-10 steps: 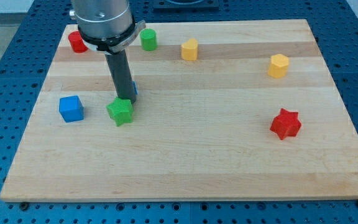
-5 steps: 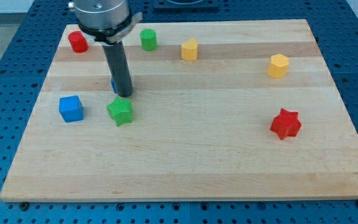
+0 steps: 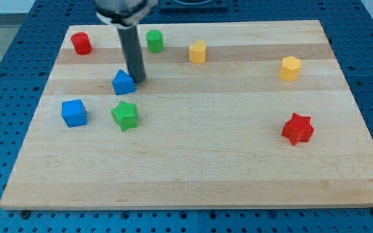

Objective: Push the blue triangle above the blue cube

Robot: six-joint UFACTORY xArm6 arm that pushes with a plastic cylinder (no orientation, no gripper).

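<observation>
Pale wood makes up the tabletop [image 3: 238, 162], which sits on a blue perforated base. No claw is fitted; the arm ends in a dark rod, and my tip [image 3: 138, 81] rests on the wood just at the right of the blue triangle [image 3: 124, 83], touching it or nearly so. The blue triangle is a small solid-blue wedge with a peaked top, lying toward the view's left, above and to the right of the blue cube [image 3: 74, 112] and just above the green star [image 3: 125, 115]. Along the view's top stand a red cylinder [image 3: 81, 43], a green cylinder [image 3: 154, 41] and a yellow block [image 3: 198, 51]. Another yellow block [image 3: 290, 68] and a red star [image 3: 297, 129] lie at the view's right.
</observation>
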